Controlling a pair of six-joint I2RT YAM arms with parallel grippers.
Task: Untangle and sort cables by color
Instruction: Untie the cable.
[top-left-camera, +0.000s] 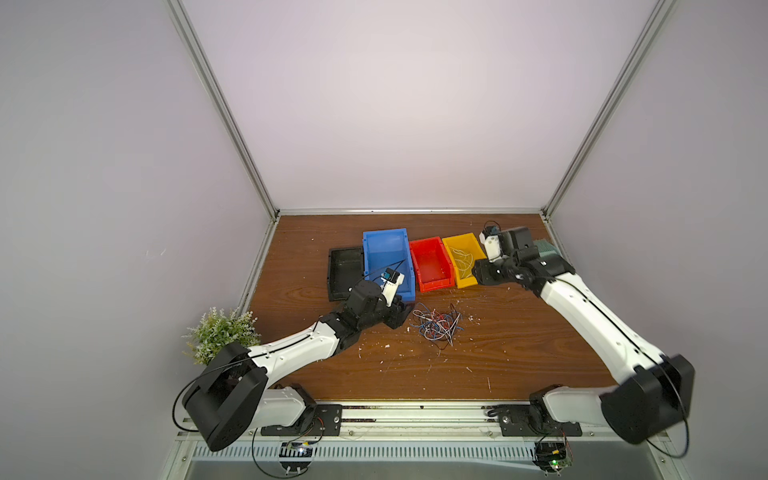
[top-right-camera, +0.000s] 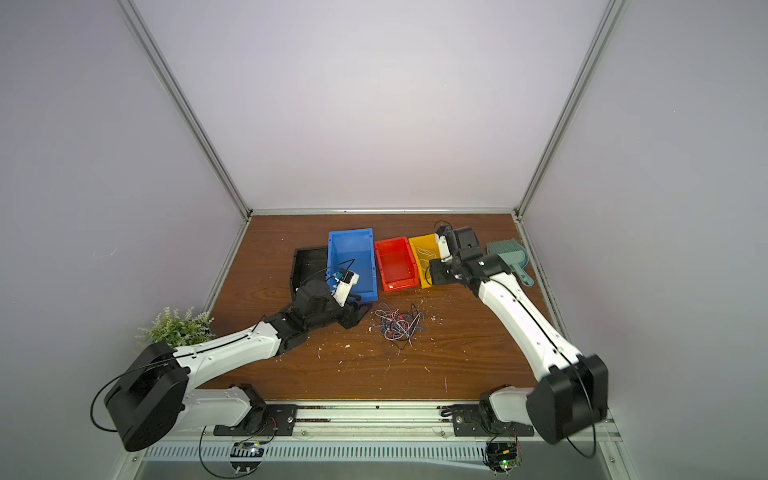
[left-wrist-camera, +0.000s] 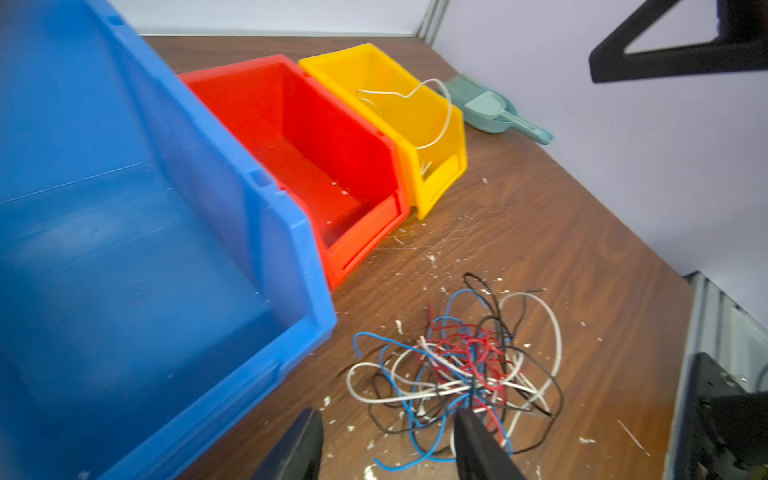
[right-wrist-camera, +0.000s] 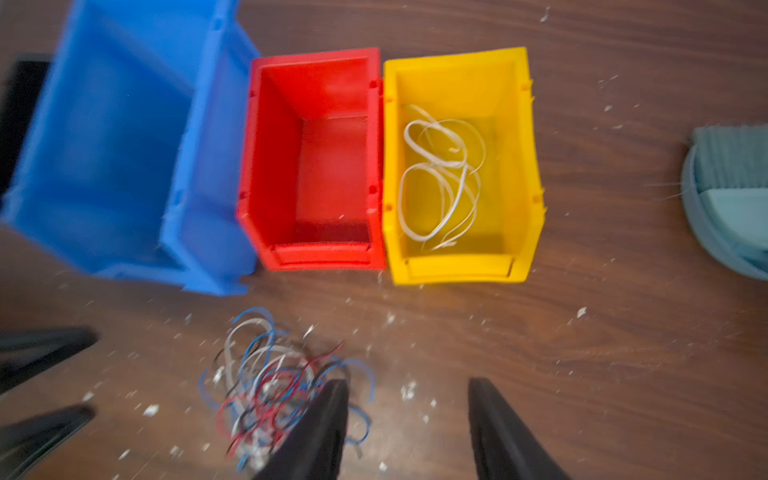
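Note:
A tangle of thin blue, red, white and black cables (top-left-camera: 436, 328) (top-right-camera: 397, 324) (left-wrist-camera: 457, 365) (right-wrist-camera: 270, 386) lies on the wooden table in front of the bins. My left gripper (top-left-camera: 400, 318) (left-wrist-camera: 388, 413) hovers at the tangle's left edge. It is open, with loose cables on the table between its fingers. My right gripper (top-left-camera: 478, 271) (right-wrist-camera: 407, 382) hangs open and empty above the front of the yellow bin (top-left-camera: 457, 240) (right-wrist-camera: 519, 166). Several white cables (right-wrist-camera: 440, 178) (left-wrist-camera: 436, 108) lie coiled in that bin.
A blue bin (top-left-camera: 384, 234) and a red bin (top-left-camera: 424, 243) stand left of the yellow one. A black tray (top-left-camera: 343, 266) lies left of the blue bin. A teal dustpan with brush (top-right-camera: 509, 257) is at the back right, a small plant (top-left-camera: 218, 332) at the left edge. White crumbs dot the table.

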